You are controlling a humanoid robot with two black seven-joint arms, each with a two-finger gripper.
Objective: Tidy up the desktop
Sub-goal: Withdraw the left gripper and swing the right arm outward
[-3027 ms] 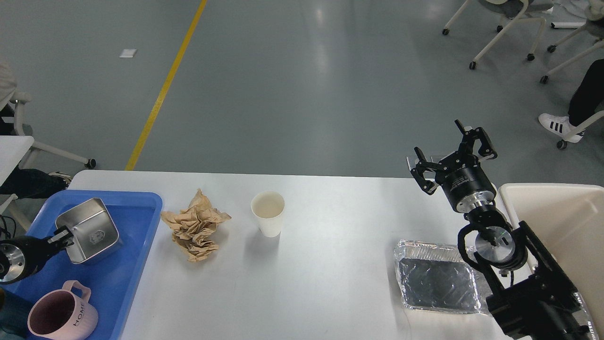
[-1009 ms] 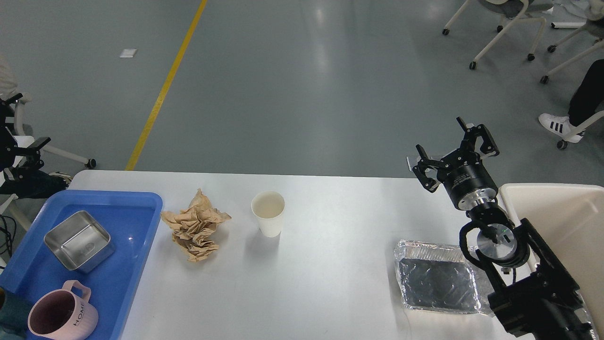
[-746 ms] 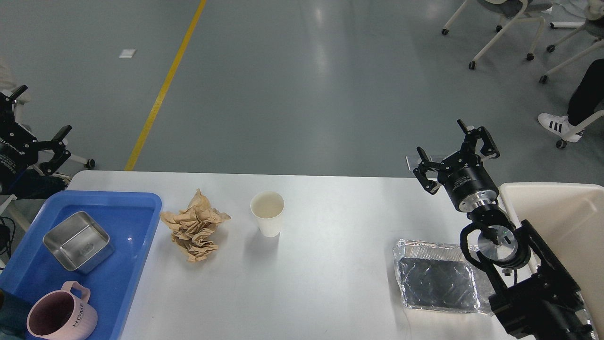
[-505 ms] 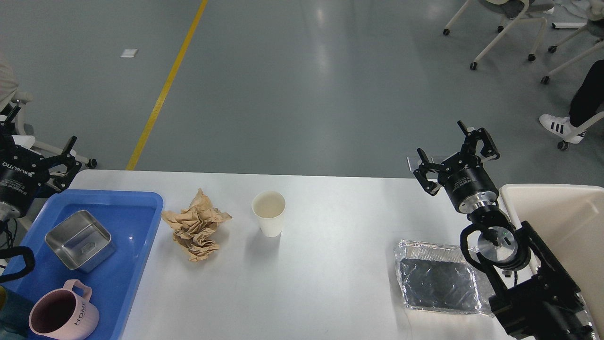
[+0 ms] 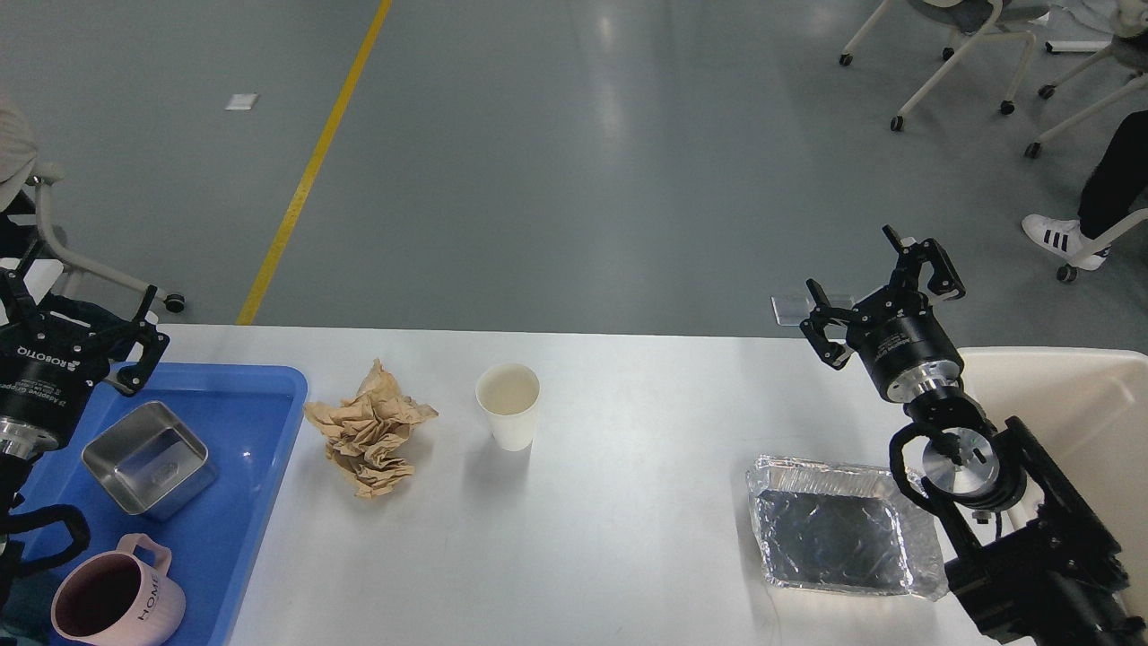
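With both the left tool [image 5: 76, 309] and right tool [image 5: 883, 283] seen spread and empty, the worktop [image 5: 628, 538] is judged half-tidied, and a reach is called for towards the crumpled paper [image 5: 369, 429] at 9 o'clock of the paper cup [image 5: 508, 405].

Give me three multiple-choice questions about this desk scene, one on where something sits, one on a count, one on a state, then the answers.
1. Where is the steel tin?
A. in the blue tray
B. in the cream bin
C. on the bare desktop

2. How many mugs show?
A. none
B. one
C. three

3. How is the paper cup?
A. tipped over
B. crushed
C. upright

Answers: 1 A, the tin rests on the tray's floor. 2 B, only the pink mug shows, at the tray's near end. 3 C, the cup's round mouth faces up.
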